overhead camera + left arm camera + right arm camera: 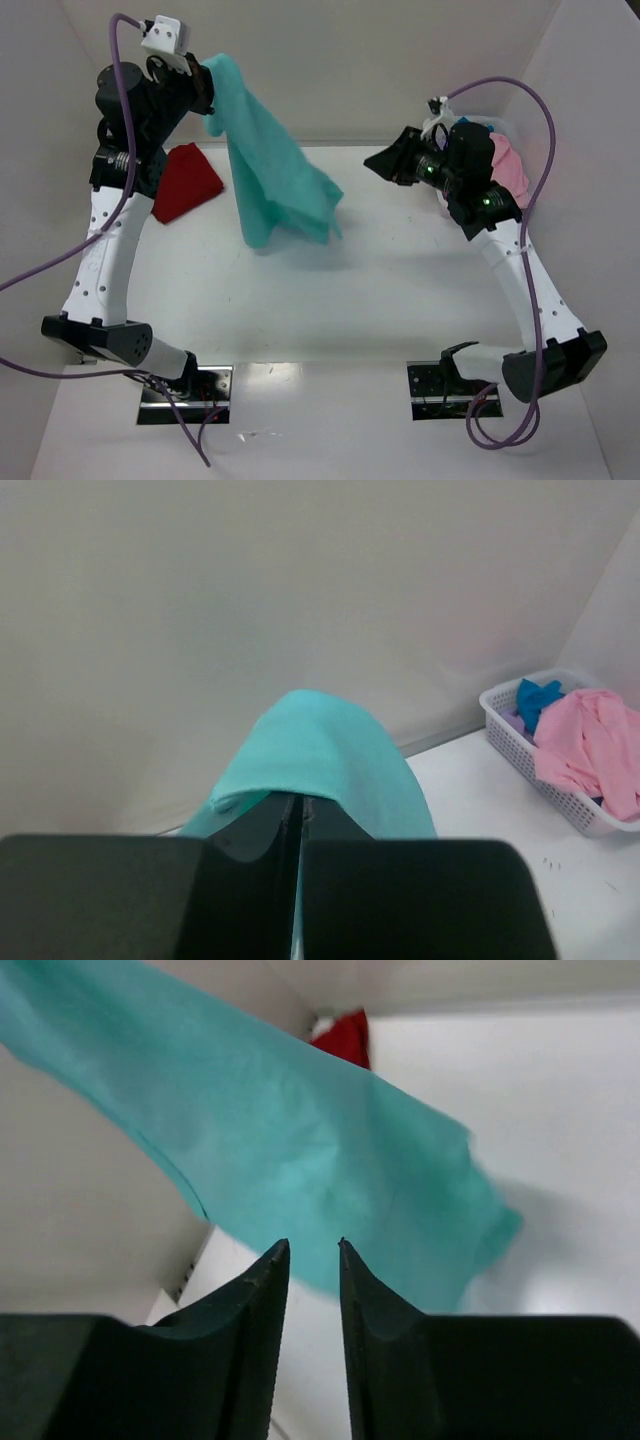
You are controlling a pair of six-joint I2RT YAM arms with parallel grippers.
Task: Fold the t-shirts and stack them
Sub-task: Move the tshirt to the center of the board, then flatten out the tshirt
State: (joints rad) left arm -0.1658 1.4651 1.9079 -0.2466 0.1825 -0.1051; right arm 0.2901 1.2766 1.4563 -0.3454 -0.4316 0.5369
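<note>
My left gripper is raised high at the back left and shut on the top of the teal t-shirt. The shirt hangs down from it, its lower end by the table. In the left wrist view the teal cloth drapes over my shut fingertips. My right gripper is open and empty, held in the air to the right of the hanging shirt; in its wrist view the teal shirt hangs just beyond the parted jaws. A folded dark red t-shirt lies at the back left.
A white perforated basket at the back right holds a pink shirt, a blue one and a bit of purple cloth. White walls close in the table at the back and sides.
</note>
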